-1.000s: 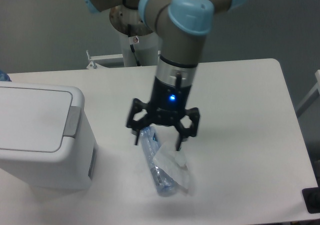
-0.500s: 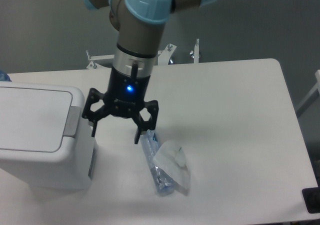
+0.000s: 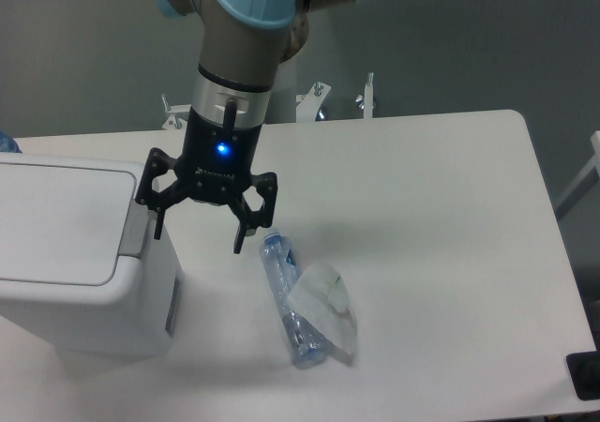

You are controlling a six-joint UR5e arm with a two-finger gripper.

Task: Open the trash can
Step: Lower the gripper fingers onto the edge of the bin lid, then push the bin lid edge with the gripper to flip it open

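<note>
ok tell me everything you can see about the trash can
The trash can is a big boxy bin of white plastic with rounded corners, standing upright on the table at its left edge, partly cut off by the frame. Its flat white lid is shut. A grey rectangular push tab sits at the lid's right rim. The open gripper hovers beside it, one finger by the tab; contact is unclear.

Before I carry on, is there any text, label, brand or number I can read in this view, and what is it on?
None can be read.
The crushed clear plastic bottle has a bluish label, too blurred to read.
The large boxy white plastic trash can shows no markings on its lid or grey push tab.
The black two-finger gripper shows a blue light and a small marking below it, too blurred to read.
</note>
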